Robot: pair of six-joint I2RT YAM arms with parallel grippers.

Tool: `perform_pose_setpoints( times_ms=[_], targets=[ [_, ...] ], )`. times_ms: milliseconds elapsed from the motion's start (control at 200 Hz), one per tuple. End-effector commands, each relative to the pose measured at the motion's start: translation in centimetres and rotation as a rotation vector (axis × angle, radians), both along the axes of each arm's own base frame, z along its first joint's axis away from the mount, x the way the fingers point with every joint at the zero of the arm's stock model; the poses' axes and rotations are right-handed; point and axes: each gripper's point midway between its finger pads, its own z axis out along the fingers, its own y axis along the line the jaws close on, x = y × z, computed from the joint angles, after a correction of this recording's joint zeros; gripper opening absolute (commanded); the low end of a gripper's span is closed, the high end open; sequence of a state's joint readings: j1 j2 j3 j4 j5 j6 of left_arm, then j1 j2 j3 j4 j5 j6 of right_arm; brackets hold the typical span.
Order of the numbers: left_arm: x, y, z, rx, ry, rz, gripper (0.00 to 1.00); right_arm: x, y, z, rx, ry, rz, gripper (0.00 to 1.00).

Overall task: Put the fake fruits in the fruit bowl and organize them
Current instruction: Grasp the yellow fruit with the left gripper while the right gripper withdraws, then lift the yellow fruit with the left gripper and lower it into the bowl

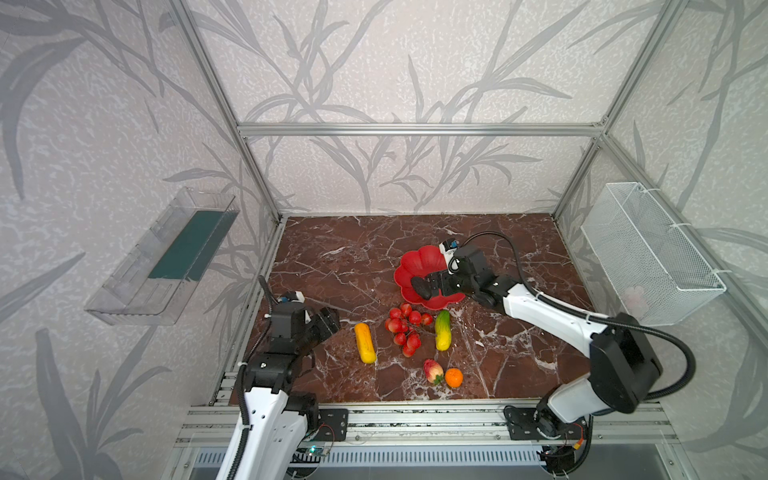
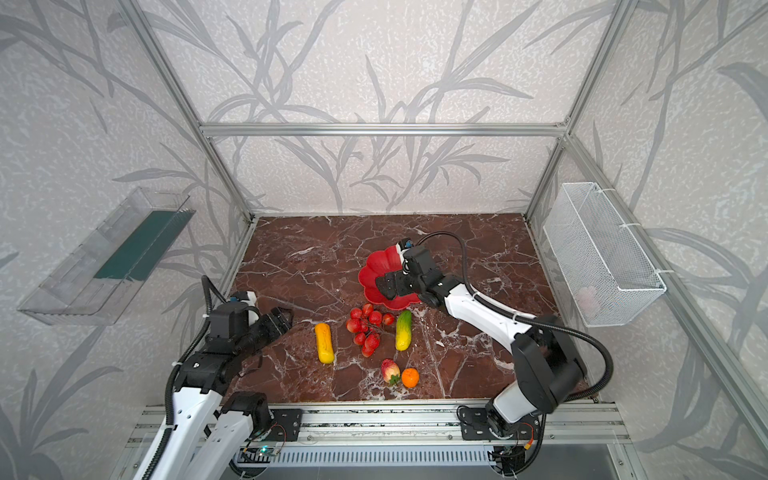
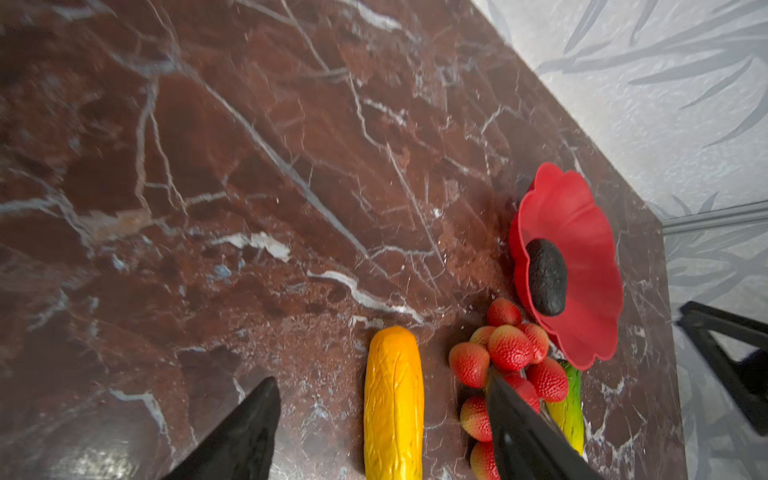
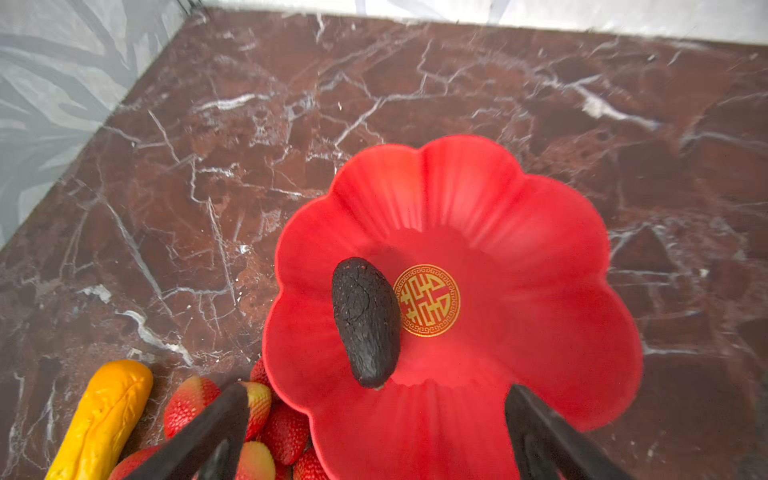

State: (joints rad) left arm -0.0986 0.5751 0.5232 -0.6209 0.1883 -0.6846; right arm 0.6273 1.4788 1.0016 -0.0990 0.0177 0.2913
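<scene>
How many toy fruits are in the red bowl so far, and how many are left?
One is done: the black oval fruit lies in the red flower-shaped bowl. Nothing is held: the right pincer is open over the bowl, the left pincer open near the yellow oblong fruit. Five wait on the marble table: that yellow one, the red berry cluster, the green-yellow oblong fruit, the peach and the orange.

Bright, diffuse overhead light; shadows on the marble tabletop (image 1: pixel 332 257) are faint and soft-edged. Both top views are sharp but stretched at the edges. Wrist views are softly blurred: the fruit bowl (image 4: pixel 498 208) rim smears, and pale glare marks the marble in the left wrist view.
</scene>
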Motion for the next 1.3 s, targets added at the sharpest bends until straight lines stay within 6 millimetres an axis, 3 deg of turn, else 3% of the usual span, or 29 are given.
perform_pose_setpoints(
  times_ms=[0, 195, 500, 940, 1295],
  targets=[
    [0.7, -1.0, 0.6, -0.008, -0.032, -0.002, 0.78, -0.6, -1.5, 0.7, 0.008, -0.037, -0.044, 0.99],
    [1.0, -3.5, -1.4, 0.025, 0.045, -0.074, 0.78, -1.4, -3.2, 1.1, 0.018, -0.057, -0.070, 0.99],
    [1.1, -7.1, -5.6, 0.063, 0.185, -0.125, 0.76, -1.3, -4.2, 2.0, 0.066, -0.076, -0.080, 0.99],
    [1.4, -8.0, -9.3, 0.108, 0.272, -0.129, 0.71, -2.4, -5.0, 2.6, 0.115, -0.088, -0.089, 0.99],
    [2.0, -8.0, -11.5, 0.173, 0.321, -0.114, 0.49, -2.5, -5.6, 2.6, 0.116, -0.085, -0.100, 0.99]
  ],
)
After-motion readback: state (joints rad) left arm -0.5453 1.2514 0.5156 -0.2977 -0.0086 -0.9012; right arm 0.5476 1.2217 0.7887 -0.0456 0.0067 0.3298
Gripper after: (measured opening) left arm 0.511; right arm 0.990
